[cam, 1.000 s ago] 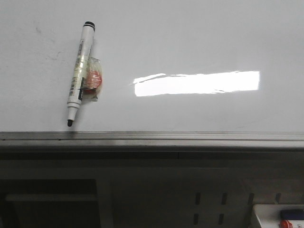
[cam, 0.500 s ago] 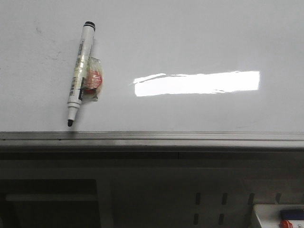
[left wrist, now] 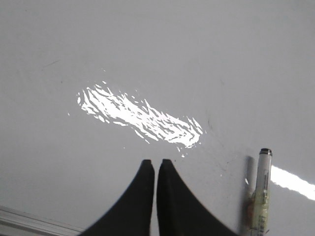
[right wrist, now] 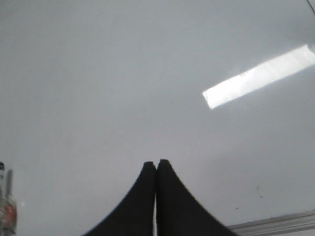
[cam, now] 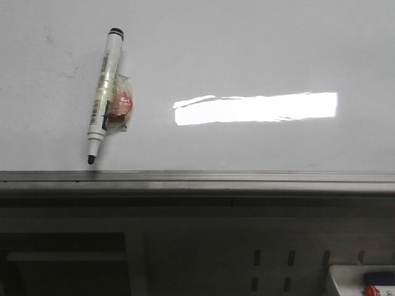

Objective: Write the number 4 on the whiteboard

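The large glossy white whiteboard (cam: 259, 49) with a grey metal edge rail (cam: 247, 177) lies flat as the worktop. No number 4 is visible on it in any view; only faint smudges and a bright rectangular reflection (cam: 256, 108) mark the surface. The task is judged not yet begun.

A white-barrelled marker with a black end and dark exposed tip (cam: 103, 95) lies on the board at its left side, apart from both tools. An orange-red wrapped tab (cam: 121, 105) is taped to the barrel. The long axis runs nearly straight away from the rail, slightly tilted, tip toward the rail and just short of it.

The left tool (left wrist: 155, 163) hangs over bare board, black fingers pressed together, holding nothing. The marker (left wrist: 261, 191) shows beside it, near. The right tool (right wrist: 156, 163) is likewise pressed together and empty; the marker (right wrist: 6, 206) shows only at the frame edge, further off.

Judgement: the left arm is nearer. Its fingers must spread and close across the barrel.
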Controlling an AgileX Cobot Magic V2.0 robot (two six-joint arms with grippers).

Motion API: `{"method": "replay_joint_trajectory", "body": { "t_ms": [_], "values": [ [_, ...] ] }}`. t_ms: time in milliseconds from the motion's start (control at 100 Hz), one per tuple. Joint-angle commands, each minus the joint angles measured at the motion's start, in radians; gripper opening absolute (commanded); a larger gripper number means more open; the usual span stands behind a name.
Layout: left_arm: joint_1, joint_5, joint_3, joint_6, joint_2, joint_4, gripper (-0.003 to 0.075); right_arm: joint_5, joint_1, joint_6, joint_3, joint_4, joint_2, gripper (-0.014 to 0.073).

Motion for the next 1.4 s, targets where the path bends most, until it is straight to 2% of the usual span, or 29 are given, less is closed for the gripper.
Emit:
{"method": "replay_joint_trajectory", "body": {
  "t_ms": [0,150,210,260,340,410,500,530,600,690,750,860,1000,1090,1239,1389],
  "values": [
    [-0.001,-0.069,0.033,-0.010,-0.025,-0.084,-0.0020,-0.083,-0.003,-0.004,0.024,0.138,-0.016,-0.0050],
    [-0.001,-0.054,0.016,-0.010,-0.025,-0.265,-0.0020,-0.125,-0.003,-0.004,0.007,0.281,-0.016,-0.0049],
    [-0.001,0.019,-0.026,0.018,-0.018,-0.205,-0.0019,-0.083,-0.003,-0.007,-0.029,0.262,-0.016,-0.0045],
    [-0.001,0.137,-0.077,0.060,0.000,-0.121,-0.0018,-0.014,-0.003,-0.028,-0.070,0.202,-0.016,-0.0026],
    [-0.001,0.276,-0.181,0.094,0.057,0.013,0.0024,0.119,-0.003,-0.072,-0.149,0.083,-0.005,0.0062],
    [-0.001,0.331,-0.257,0.096,0.133,0.085,0.0129,0.222,-0.003,-0.082,-0.217,0.000,0.028,0.0180],
    [-0.001,0.384,-0.339,0.096,0.257,0.087,0.0330,0.325,-0.003,-0.084,-0.290,-0.043,0.096,0.0337],
    [-0.001,0.409,-0.372,0.096,0.298,0.077,0.0397,0.355,-0.003,-0.084,-0.309,-0.046,0.120,0.0372],
    [-0.001,0.492,-0.437,0.105,0.403,0.053,0.0475,0.408,-0.003,-0.101,-0.353,-0.047,0.177,0.0416],
    [-0.001,0.615,-0.508,0.197,0.543,0.014,0.0475,0.413,-0.003,-0.102,-0.390,-0.047,0.238,0.0418],
    [-0.001,0.662,-0.540,0.247,0.636,-0.031,0.0448,0.389,-0.003,-0.109,-0.400,-0.047,0.269,0.0418],
    [-0.013,0.669,-0.589,0.305,0.777,-0.105,0.0385,0.362,-0.003,-0.109,-0.400,-0.047,0.304,0.0418],
    [-0.102,0.665,-0.666,0.336,0.912,-0.122,0.0384,0.368,-0.003,-0.109,-0.400,-0.055,0.314,0.0418],
    [-0.191,0.625,-0.705,0.336,0.968,-0.122,0.0384,0.370,-0.003,-0.110,-0.400,-0.061,0.314,0.0418],
    [-0.362,0.437,-0.724,0.332,1.043,-0.119,0.0382,0.370,-0.003,-0.113,-0.400,-0.072,0.314,0.0418],
    [-0.421,0.328,-0.724,0.297,1.123,-0.117,0.0372,0.370,-0.003,-0.113,-0.400,-0.076,0.314,0.0418]
  ]
}}
